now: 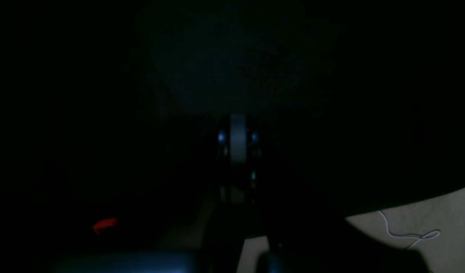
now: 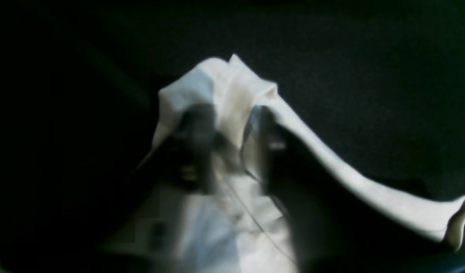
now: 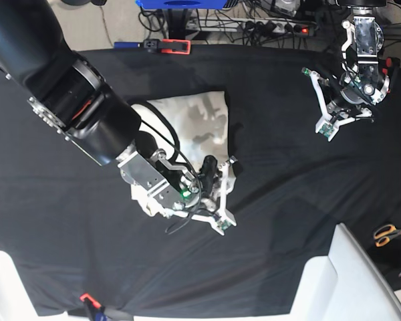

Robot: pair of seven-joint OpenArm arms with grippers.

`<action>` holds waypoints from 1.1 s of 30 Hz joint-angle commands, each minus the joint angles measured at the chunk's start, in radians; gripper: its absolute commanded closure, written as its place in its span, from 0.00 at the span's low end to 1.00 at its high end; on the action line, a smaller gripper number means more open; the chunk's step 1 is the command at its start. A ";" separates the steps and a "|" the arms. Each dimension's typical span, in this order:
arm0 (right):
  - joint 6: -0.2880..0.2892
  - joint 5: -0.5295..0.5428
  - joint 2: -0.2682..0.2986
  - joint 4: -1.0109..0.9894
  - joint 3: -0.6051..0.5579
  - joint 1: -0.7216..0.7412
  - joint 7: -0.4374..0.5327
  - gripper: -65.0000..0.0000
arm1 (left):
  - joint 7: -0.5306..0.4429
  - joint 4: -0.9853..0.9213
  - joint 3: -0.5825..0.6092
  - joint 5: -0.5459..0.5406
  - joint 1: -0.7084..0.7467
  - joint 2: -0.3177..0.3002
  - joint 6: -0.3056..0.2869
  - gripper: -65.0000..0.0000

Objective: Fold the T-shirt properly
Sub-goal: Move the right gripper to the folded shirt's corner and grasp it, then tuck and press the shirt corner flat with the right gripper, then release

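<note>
Clearly the fold is well under way but not finished. From the base view I see the T-shirt point(image 3: 190, 120) lying on the black table cover point(image 3: 287, 200) as a compact, roughly rectangular bundle left of centre, already far smaller than a spread garment would be. Its near edge is bunched up where my right gripper point(image 3: 220, 180) sits over it, so I judge that at least one more tidy fold and some flattening are left.

On the right wrist view the right gripper point(image 2: 232, 132) has its two dark fingers on either side of a raised ridge of cream cloth, the T-shirt point(image 2: 232, 87) between them not yet pinched as they close; a loose flap trails off toward the lower right. The picture is blurred, so I cannot say how many layers will be caught.

My left gripper point(image 3: 341, 107) hangs well apart, over bare cover at the far right, holding nothing; its fingers are closed together. The left wrist view is nearly black: only a faint pale strip at centre, a red patch at lower left, a small pale patch at bottom centre and a pale corner at lower right show.

The right arm hides part of the shirt's near left corner. Orange-handled scissors point(image 3: 387, 234) lie at the right edge.
</note>
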 commanded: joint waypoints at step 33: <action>-0.005 0.000 0.061 0.014 0.009 0.086 0.145 1.00 | -0.009 0.012 -0.004 0.007 -0.007 -0.014 0.005 1.00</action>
